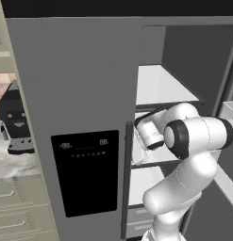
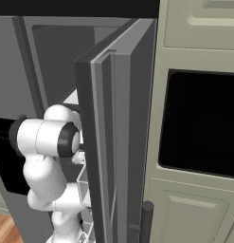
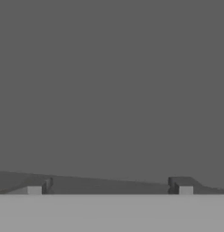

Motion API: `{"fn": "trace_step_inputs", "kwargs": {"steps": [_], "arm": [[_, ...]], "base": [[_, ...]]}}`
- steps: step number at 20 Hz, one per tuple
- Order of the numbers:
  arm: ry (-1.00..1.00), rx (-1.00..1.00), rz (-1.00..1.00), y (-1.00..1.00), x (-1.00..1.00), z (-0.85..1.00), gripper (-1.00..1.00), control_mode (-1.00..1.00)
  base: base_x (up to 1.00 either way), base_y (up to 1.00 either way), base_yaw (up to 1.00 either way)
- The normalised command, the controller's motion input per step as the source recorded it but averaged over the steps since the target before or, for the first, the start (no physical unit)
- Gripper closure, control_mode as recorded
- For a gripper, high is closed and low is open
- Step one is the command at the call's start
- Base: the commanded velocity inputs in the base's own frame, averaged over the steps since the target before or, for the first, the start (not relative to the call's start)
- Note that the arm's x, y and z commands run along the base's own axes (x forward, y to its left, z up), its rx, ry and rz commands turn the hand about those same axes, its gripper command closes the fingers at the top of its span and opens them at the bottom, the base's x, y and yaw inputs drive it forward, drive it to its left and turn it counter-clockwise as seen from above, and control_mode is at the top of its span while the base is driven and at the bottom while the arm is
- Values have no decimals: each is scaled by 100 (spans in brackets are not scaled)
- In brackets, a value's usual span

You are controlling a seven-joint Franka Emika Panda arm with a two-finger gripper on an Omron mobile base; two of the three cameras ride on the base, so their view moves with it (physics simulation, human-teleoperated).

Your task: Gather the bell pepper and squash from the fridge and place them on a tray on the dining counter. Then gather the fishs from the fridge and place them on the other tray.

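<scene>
Left base view: tall grey two-door fridge (image 1: 85,94), right door open; white arm reaches inside to the right of the black dispenser panel (image 1: 87,172), at the middle white shelf (image 1: 158,87) level. No pepper, squash or fish visible.

Right base view: the open grey door (image 2: 121,142) hides the arm's front end.

Hand view: hand (image 3: 109,189) spread wide, empty, facing a plain grey fridge wall. Which way the veg lies: can't tell.

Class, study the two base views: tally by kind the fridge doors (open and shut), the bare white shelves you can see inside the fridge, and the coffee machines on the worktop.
Shut fridge doors: 1
Open fridge doors: 1
White shelves: 3
Coffee machines: 1
Total: 6
</scene>
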Motion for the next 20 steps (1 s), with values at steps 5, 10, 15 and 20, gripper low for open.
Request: {"fn": "trace_step_inputs", "kwargs": {"steps": [5,10,15,20], "arm": [[-5,0,0,-59,6,-47,-100,-100],[-6,0,0,-56,11,-47,-100,-100],[-13,-2,-1,-53,10,-48,-100,-100],[-25,-15,-18,-39,17,-53,-100,-100]], "base": [[0,0,0],[0,0,0],[0,0,0],[0,0,0]]}}
